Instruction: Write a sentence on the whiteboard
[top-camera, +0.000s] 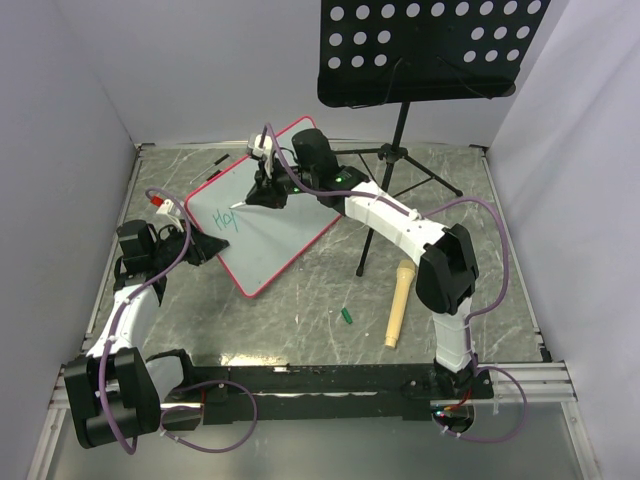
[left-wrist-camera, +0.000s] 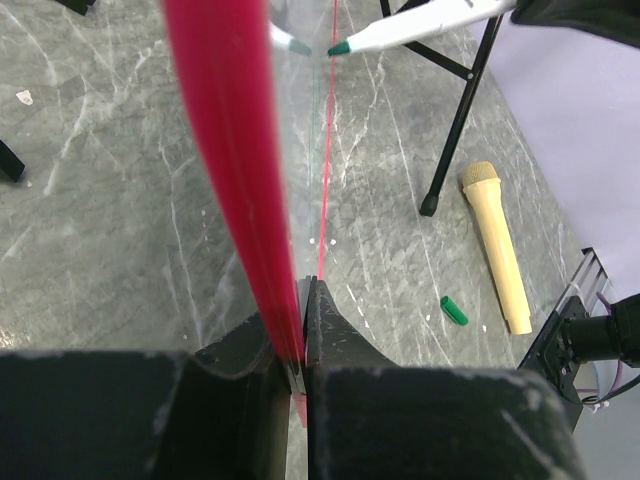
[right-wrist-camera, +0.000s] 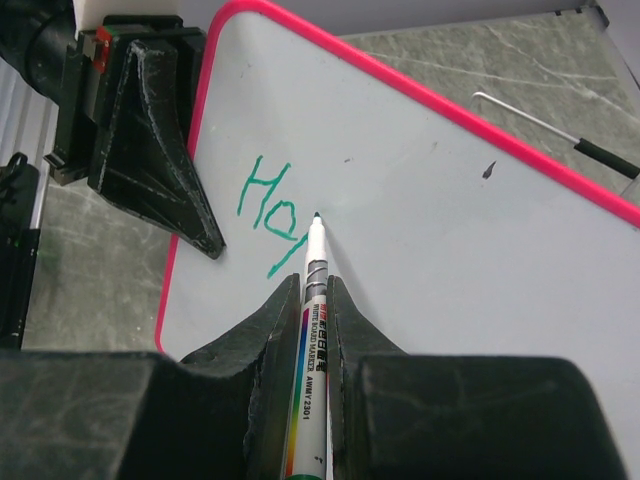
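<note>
top view looks down from above and behind the arms over the whole table (top-camera: 300, 320). left wrist sights close along the edge of the whiteboard (left-wrist-camera: 225, 150); right wrist faces its white side, close. all share whiteboard and marker (right-wrist-camera: 315, 255).

1. The whiteboard (top-camera: 285, 228) sits centre-left in the top view, over the table (top-camera: 300, 330).
2. The left end effector (top-camera: 212, 248) clamps its lower-left edge.
3. The right end effector (top-camera: 262, 195), with the marker (right-wrist-camera: 312, 300), is over its upper part.
4. The music stand (top-camera: 430, 45) is behind it, upper right.
5. The microphone (top-camera: 398, 305) lies lower right, with the cap (top-camera: 346, 316) just to its left.
</note>
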